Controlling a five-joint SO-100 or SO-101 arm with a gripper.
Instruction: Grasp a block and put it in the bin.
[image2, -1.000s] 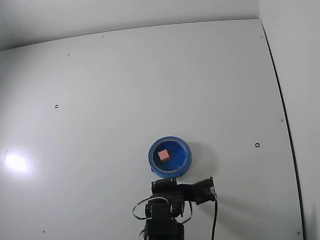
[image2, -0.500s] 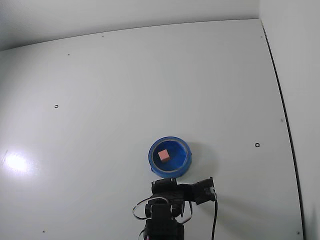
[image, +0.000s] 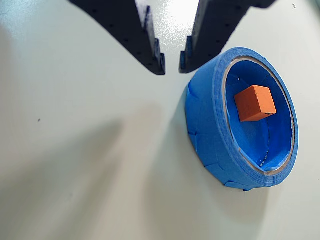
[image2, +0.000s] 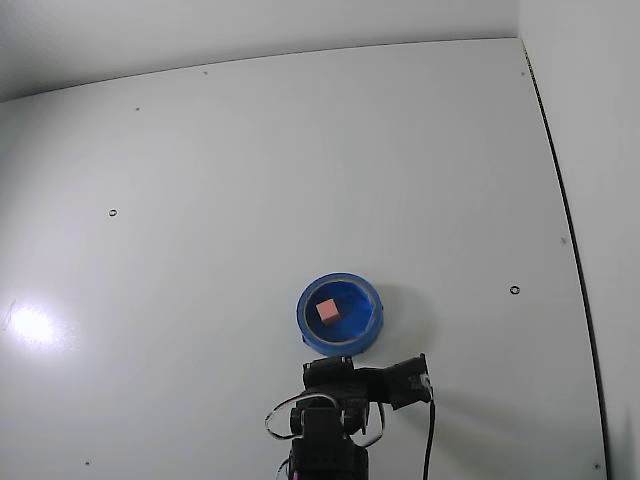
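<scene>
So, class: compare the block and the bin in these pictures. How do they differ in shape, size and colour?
Shape: the block is a cube with flat faces, while the bin is a round ring with a low wall. Size: the block is far smaller than the bin and lies inside it. Colour: the block is orange-pink, the bin bright blue. Both sit clear of the empty claw.

White table (image2: 300, 170), perhaps screw-holed.

Table (image2: 250, 180) bare toward its far, left and right edges: free passage throughout. Sole obstacle is the bin (image2: 339, 314) near the near edge, just ahead of the arm (image2: 335, 420); block (image: 255, 103) lies inside, the bin's wall ringing it, open from above
</scene>
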